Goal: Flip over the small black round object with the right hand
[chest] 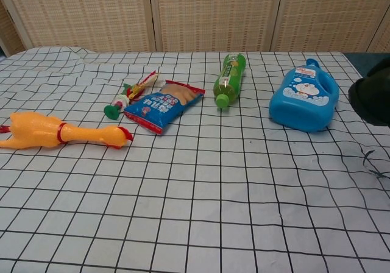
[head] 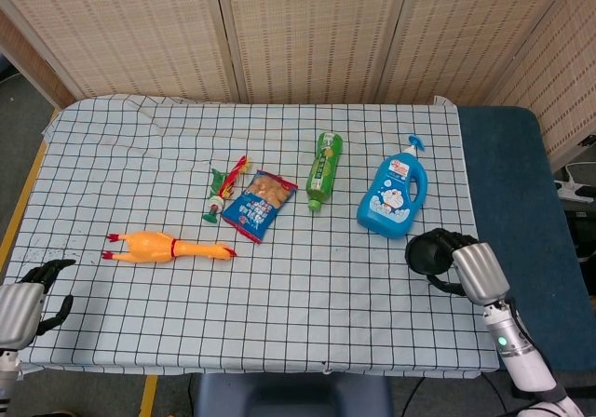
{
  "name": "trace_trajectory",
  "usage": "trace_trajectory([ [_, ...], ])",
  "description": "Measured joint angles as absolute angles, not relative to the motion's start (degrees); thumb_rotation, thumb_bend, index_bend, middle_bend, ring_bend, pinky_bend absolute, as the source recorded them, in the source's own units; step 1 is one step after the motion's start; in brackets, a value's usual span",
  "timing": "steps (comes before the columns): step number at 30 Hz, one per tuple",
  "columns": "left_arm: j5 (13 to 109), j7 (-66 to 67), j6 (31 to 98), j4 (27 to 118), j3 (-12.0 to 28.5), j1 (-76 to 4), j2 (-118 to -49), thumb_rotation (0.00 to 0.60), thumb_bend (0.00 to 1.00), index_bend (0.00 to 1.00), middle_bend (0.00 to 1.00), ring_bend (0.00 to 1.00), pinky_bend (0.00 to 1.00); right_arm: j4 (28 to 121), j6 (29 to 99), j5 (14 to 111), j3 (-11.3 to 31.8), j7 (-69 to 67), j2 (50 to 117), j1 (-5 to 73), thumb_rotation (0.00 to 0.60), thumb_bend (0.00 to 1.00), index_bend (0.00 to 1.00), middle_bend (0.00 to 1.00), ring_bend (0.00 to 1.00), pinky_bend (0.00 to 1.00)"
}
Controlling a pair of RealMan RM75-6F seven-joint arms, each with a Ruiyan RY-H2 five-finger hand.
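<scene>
Object [head: 426, 254], small, black, round, gripped in right hand [head: 456, 266], lifted off desk [head: 307, 296] near its right edge, just below blue bottle [head: 393, 197]. Left hand [head: 23, 296] at desk's near-left corner, fingers apart, holding nothing. Rubber chicken [head: 168, 246] well left.

The small black round object [head: 427, 252] is dark and matte, held in the right robot hand [head: 463, 268] near the right edge of the surface, toward its front. In the chest view it sits raised above the checked cloth, its rounded dark side [chest: 370, 97] showing.
</scene>
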State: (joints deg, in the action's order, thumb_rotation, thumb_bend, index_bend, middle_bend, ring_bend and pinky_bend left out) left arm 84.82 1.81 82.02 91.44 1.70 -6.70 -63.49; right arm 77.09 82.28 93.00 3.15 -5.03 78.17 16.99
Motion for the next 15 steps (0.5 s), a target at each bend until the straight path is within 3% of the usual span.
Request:
trace_trajectory([
  [4, 84.79, 1.81, 82.21, 91.57, 1.67, -6.56, -63.35, 0.6, 0.43, 0.23, 0.25, 0.32, 0.63, 73.99, 86.85, 95.1, 2.93, -4.01, 78.15, 16.08, 0.6, 0.29, 0.54, 0.45, 0.35, 0.47],
  [11, 85.26, 1.34, 83.56, 91.6, 1.84, -6.11, -63.24, 0.6, 0.43, 0.23, 0.25, 0.32, 0.63, 78.88, 77.52, 83.93, 3.59, 14.16, 74.49, 13.86, 0.6, 0.29, 0.57, 0.47, 0.37, 0.49],
  [15, 85.42, 1.65, 83.33, 91.59, 1.78, -6.22, -63.32, 0.6, 0.43, 0.23, 0.25, 0.32, 0.63, 84.29, 77.1, 74.03, 5.05, 29.28, 72.77, 12.48, 0.6, 0.3, 0.57, 0.47, 0.37, 0.49],
])
